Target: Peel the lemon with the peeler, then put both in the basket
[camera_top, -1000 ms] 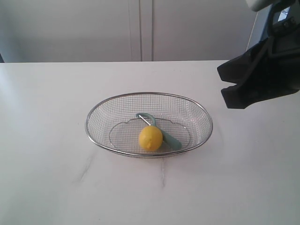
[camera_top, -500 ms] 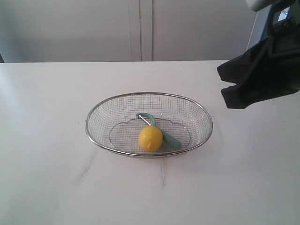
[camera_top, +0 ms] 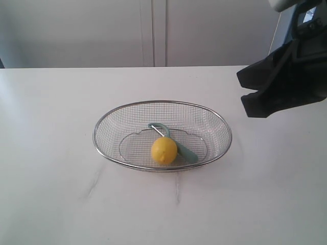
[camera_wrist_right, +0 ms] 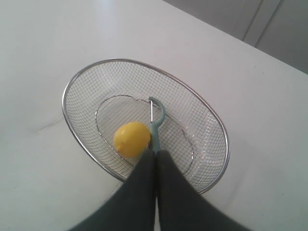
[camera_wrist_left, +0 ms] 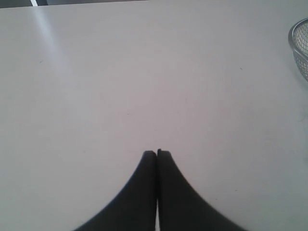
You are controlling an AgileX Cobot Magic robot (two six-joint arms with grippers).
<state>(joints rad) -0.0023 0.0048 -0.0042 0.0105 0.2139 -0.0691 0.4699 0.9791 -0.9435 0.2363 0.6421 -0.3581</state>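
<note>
Found lemon and peeler side by side inside basket on desk | judged placing done, peeling unconfirmed, seeing rind apparently whole | noted left hand pinched closed, empty, beside basket | noted right hand pinched closed, empty, raised near basket

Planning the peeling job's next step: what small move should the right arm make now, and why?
Probably draw the right tool back out of the way: it is shut, raised clear of the basket and aimed at the peeler lying beside the lemon. The lemon's skin looks whole, but both things are already in the basket, so a pickup likely doesn't come next.
</note>
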